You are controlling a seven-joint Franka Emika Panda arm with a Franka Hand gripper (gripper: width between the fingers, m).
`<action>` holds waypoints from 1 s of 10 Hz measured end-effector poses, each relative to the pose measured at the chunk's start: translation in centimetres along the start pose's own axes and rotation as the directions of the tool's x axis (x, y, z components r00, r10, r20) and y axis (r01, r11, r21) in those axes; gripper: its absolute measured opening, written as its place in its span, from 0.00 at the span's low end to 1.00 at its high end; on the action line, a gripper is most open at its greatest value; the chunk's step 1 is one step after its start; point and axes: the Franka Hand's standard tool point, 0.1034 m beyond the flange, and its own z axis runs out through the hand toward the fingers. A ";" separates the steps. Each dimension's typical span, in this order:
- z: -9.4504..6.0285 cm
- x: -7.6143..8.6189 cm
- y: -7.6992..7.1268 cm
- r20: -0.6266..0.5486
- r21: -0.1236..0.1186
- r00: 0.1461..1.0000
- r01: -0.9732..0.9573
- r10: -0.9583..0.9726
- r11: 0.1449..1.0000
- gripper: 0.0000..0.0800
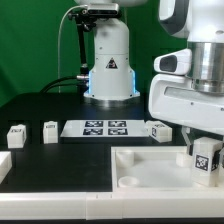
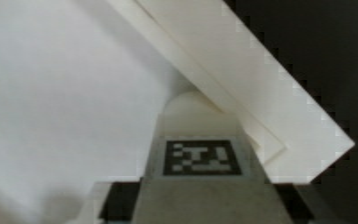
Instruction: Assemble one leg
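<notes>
My gripper (image 1: 203, 148) is shut on one leg (image 1: 206, 160), a small white block with a black-and-white tag, and holds it upright over the near right corner of the large white square panel (image 1: 150, 168). In the wrist view the leg (image 2: 202, 158) stands between my two dark fingers (image 2: 126, 200), with its far end at the panel's raised edge (image 2: 229, 70). Whether the leg touches the panel I cannot tell. Three more legs lie on the black table: two at the exterior view's left (image 1: 17, 134) (image 1: 50, 131) and one behind the panel (image 1: 160, 128).
The marker board (image 1: 100, 127) lies flat in the middle of the table. The robot's base (image 1: 108, 65) stands behind it. A white part (image 1: 4, 165) shows at the exterior view's left edge. A green wall is at the back.
</notes>
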 end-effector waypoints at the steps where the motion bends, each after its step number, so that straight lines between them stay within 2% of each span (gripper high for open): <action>1: 0.0 0.0 0.0 0.000 0.000 1.000 -0.002 0.002 1.000 0.36; 2: 0.0 0.0 0.0 0.000 0.000 1.000 0.008 -0.008 1.000 0.51; 3: 0.0 0.0 0.0 0.001 0.000 0.999 0.033 -0.033 0.999 0.51; 4: 0.0 0.0 0.0 0.000 0.000 0.995 0.103 -0.103 0.995 0.68; 5: 0.0 0.1 0.0 0.000 0.000 0.972 0.235 -0.235 0.972 0.79; 6: 0.0 0.1 0.1 -0.002 -0.002 0.925 0.379 -0.379 0.925 0.80; 8: 0.0 0.2 0.1 0.000 -0.002 0.768 0.641 -0.641 0.768 0.80; 10: -0.1 0.0 -0.1 -0.001 -0.013 0.537 0.844 -0.844 0.537 0.81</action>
